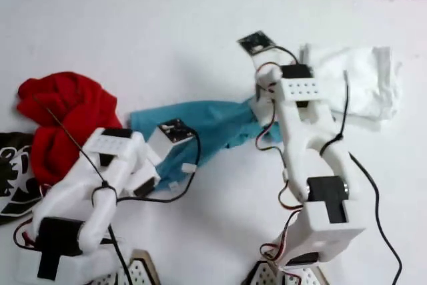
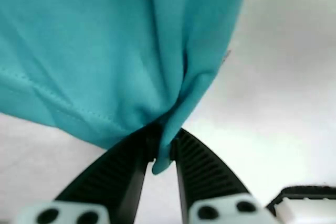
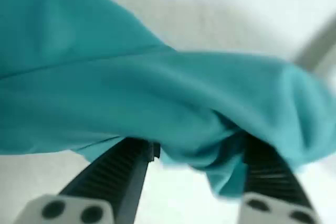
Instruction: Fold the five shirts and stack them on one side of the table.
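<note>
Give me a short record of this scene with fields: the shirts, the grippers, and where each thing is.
left gripper: shut on one end of the teal shirt
right gripper: open, teal cloth bunched between its jaws
teal shirt: mid-table, stretched between the grippers
red shirt: crumpled, left side
black shirt: left edge, beside the red shirt
white shirt: roughly folded, right side
table: white

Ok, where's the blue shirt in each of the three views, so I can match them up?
High view: the blue shirt lies stretched across mid-table between the two arms.
Left wrist view: a fold is pinched in the left gripper, and the cloth spreads out beyond it.
Right wrist view: it is bunched at the right gripper and drapes across it.
Shared landmark: the white table under the shirt.
</note>
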